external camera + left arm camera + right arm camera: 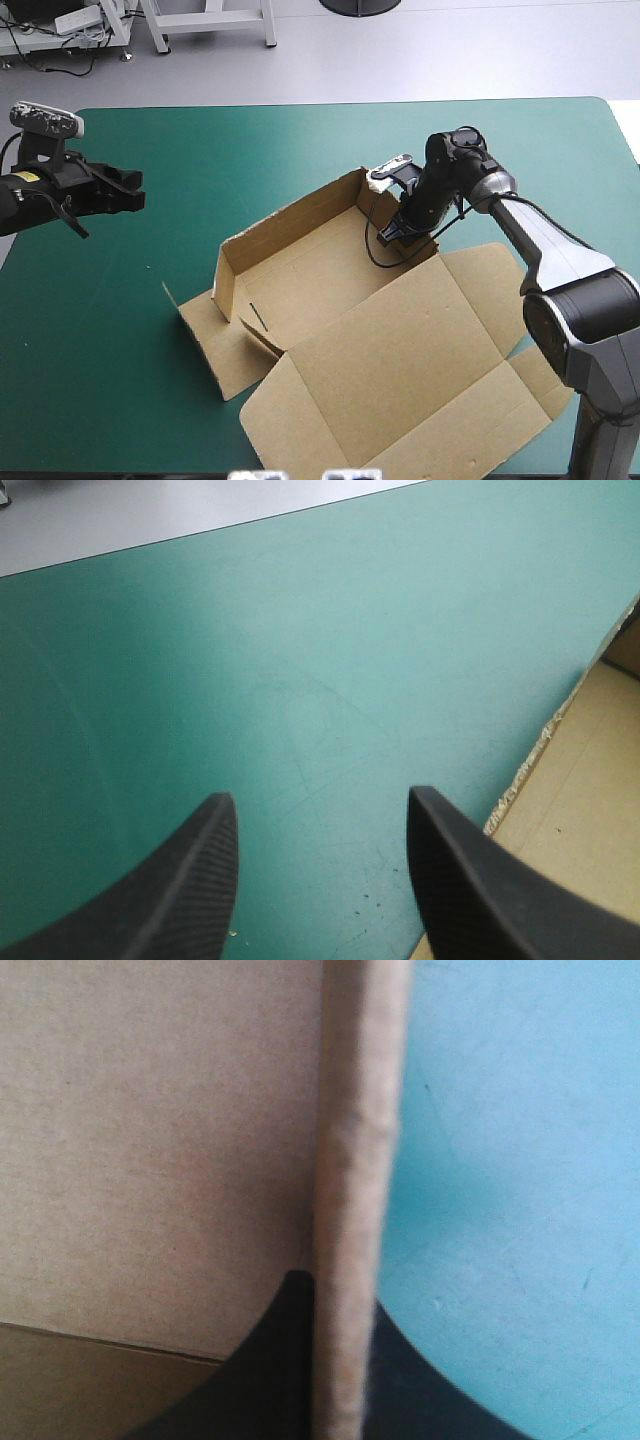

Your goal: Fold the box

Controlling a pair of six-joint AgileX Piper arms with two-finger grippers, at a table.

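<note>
The brown box point(320, 275) lies mid-table as a half-formed tray. Its far wall and its short left wall stand up, and the big lid panel point(400, 385) lies flat toward the near edge. My right gripper point(402, 232) points down at the tray's right wall. In the right wrist view the wall's edge point(355, 1160) runs upright between the black fingers, and the right gripper point(338, 1292) is shut on it. My left gripper point(135, 192) hovers over bare cover at the table's left, apart from the box. Its fingers stand open point(320, 810), with a box edge point(580, 810) off to one side.
A flat side flap point(210, 345) spreads left of the tray on the teal-green cover point(100, 330). The lid's corner flaps point(540, 380) reach toward the near right edge of the table. A black cable loops inside the tray by the right gripper.
</note>
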